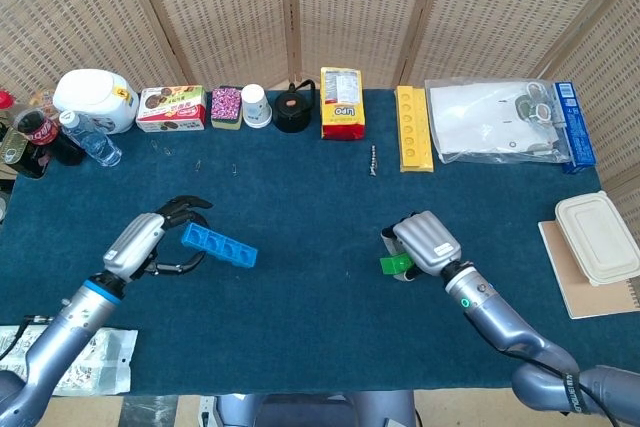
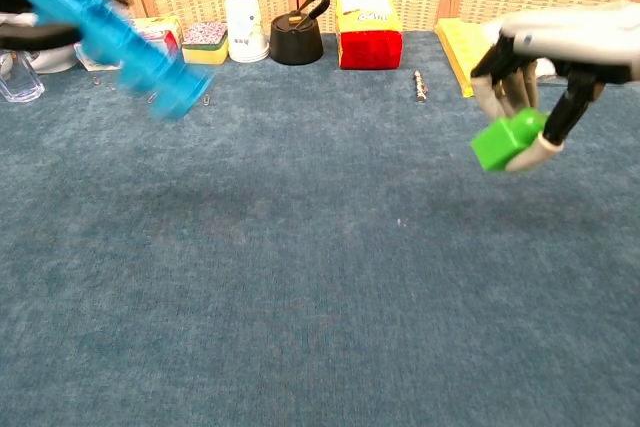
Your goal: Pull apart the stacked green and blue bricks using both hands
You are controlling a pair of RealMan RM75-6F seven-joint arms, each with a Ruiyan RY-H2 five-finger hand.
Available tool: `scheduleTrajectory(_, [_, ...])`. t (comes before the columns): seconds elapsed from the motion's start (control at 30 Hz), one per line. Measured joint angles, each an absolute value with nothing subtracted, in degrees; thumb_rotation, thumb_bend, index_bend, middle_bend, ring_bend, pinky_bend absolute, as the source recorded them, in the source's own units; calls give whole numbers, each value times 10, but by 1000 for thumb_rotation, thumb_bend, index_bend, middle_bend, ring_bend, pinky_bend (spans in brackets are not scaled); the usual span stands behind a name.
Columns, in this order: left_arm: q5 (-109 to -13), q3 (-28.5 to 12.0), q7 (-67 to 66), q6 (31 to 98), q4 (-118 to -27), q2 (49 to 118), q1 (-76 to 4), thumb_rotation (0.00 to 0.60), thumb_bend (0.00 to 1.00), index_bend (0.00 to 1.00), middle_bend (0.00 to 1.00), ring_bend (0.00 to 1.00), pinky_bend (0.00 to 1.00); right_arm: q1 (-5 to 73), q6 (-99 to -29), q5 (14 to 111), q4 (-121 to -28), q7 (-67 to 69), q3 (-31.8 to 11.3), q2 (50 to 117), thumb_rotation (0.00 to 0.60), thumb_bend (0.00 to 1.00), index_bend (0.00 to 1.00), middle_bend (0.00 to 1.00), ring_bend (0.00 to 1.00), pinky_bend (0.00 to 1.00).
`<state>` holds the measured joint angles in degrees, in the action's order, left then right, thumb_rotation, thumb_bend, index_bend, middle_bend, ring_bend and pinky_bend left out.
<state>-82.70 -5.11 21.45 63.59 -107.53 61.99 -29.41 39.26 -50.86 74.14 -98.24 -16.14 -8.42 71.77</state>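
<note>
Woven cane screens stand behind your table [image 1: 300, 287], which wears a napped dark-blue cloth. Your left hand [image 1: 150, 237] grips one end of the long, studded blue brick [image 1: 219, 245], left of the table's centre; the brick juts out past the fingers, toward the middle. Your right hand [image 1: 425, 242] curls over the small, blocky green brick [image 1: 396, 265], pinching it beneath pale fingertips [image 2: 533, 152] just above the cloth, right of centre. Both bricks are well apart.
</note>
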Motion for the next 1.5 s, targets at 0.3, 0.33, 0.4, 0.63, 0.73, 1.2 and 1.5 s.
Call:
scheduleTrajectory(0.3, [-844, -25, 185, 655, -1051, 617, -267, 501, 433, 552, 232, 142, 275, 409, -520, 689, -933, -331, -50, 777, 600, 20, 543, 506, 446, 330])
scheduleTrajectory(0.33, [-845, -25, 185, 657, -1049, 619, -266, 506, 433, 552, 232, 142, 275, 410, -520, 682, -932, -344, -47, 780, 600, 18, 517, 486, 426, 318])
scheduleTrajectory(0.4, [-847, -25, 183, 660, -1041, 624, -265, 501, 433, 552, 232, 142, 274, 414, -522, 665, -934, -371, -44, 783, 600, 14, 472, 451, 393, 299])
scheduleTrajectory(0.63, [-845, -29, 178, 653, -1016, 653, -270, 502, 432, 552, 232, 142, 274, 421, -537, 626, -989, -428, -39, 757, 600, 12, 323, 312, 270, 248])
scheduleTrajectory(0.73, [-840, -35, 170, 643, -1007, 671, -278, 500, 431, 552, 232, 142, 274, 421, -550, 615, -1025, -448, -37, 733, 600, 12, 303, 290, 241, 228])
scheduleTrajectory(1.2, [-773, -78, 8, 588, -965, 762, -344, 499, 209, 170, 118, 8, 157, 392, -627, 647, -1102, -406, -44, 657, 600, 11, 303, 289, 238, 234])
scheduleTrajectory(1.5, [-709, -97, -139, 579, -980, 781, -376, 490, 161, 35, 83, 0, 144, 374, -651, 684, -1075, -322, -60, 655, 600, 11, 304, 293, 248, 251])
